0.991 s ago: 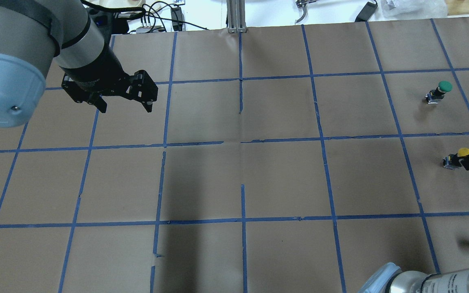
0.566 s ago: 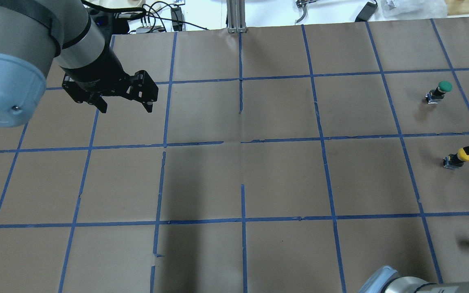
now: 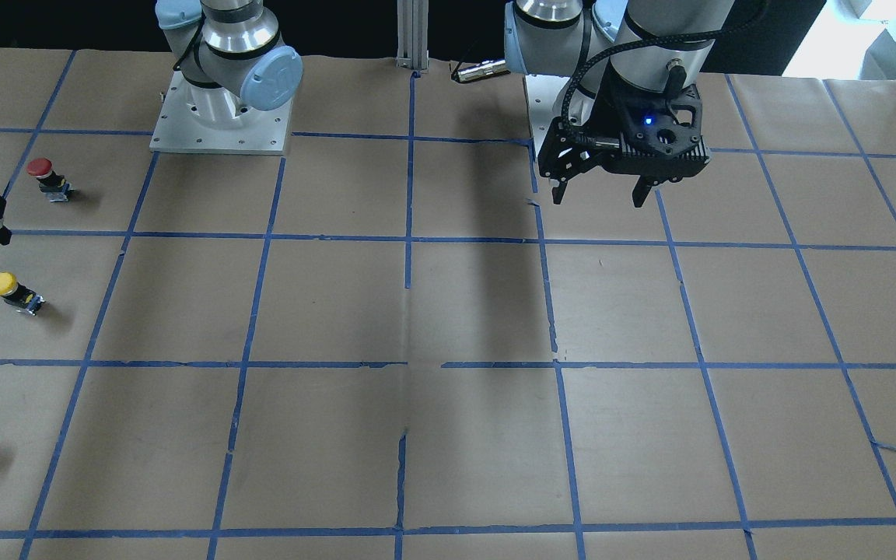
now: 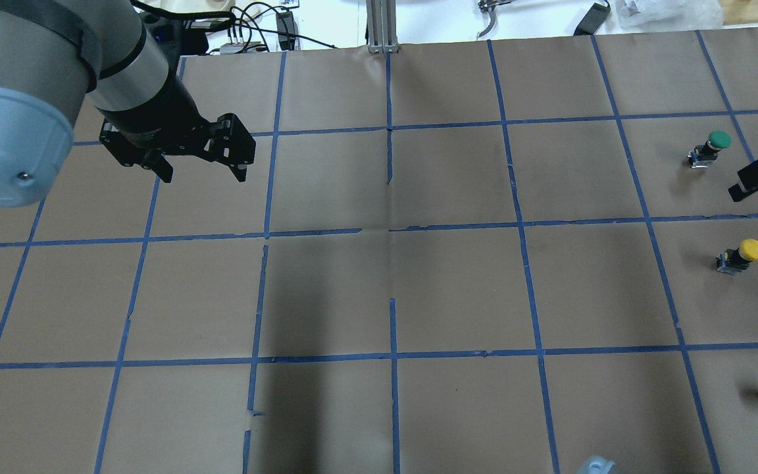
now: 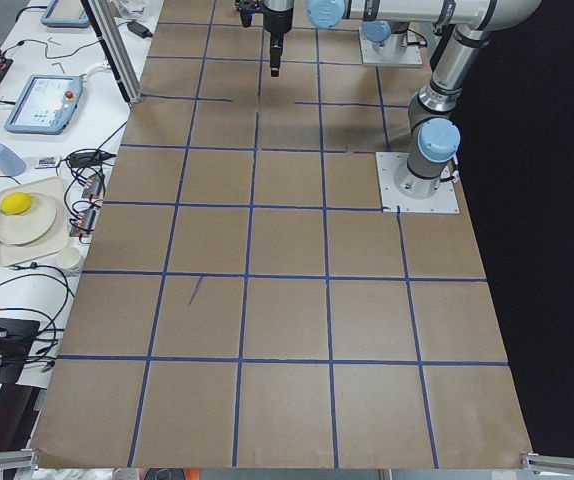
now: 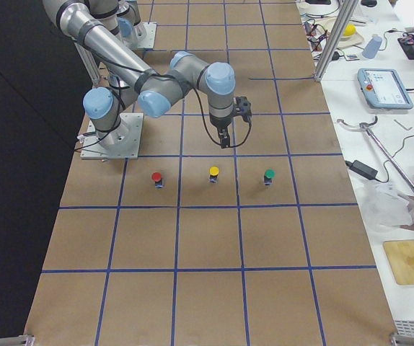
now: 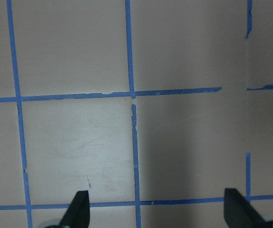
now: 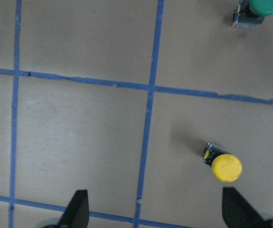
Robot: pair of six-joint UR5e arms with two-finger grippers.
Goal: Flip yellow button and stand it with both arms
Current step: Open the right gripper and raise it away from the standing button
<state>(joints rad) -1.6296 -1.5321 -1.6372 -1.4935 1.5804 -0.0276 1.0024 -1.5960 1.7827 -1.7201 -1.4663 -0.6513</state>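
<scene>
Yellow button (image 4: 741, 254) stands cap up on its base well in from the desk's (image 4: 458, 289) edges, on the robot's right. It sits between a red button (image 6: 156, 177) and a green button (image 4: 712, 146), apart from both and touched by nothing. The right tool (image 8: 155, 211) hangs off to its green-button side, spread wide and empty. The left tool (image 3: 597, 198) hovers well apart over bare paper, likewise released and empty.

With the button seemingly upright, the step in hand looks like getting the right tool clear. Doing that well probably means rising before travelling sideways, since a brush against that top-heavy cap, or against the green neighbour near the tool, would likely tip it.

Only the right-side view shows all three buttons in a row. The overhead view lacks the red cap and the front view lacks the green one. The right wrist view alone shows how wide the right tool is spread, while the overhead view catches just part of it at the frame edge.
</scene>
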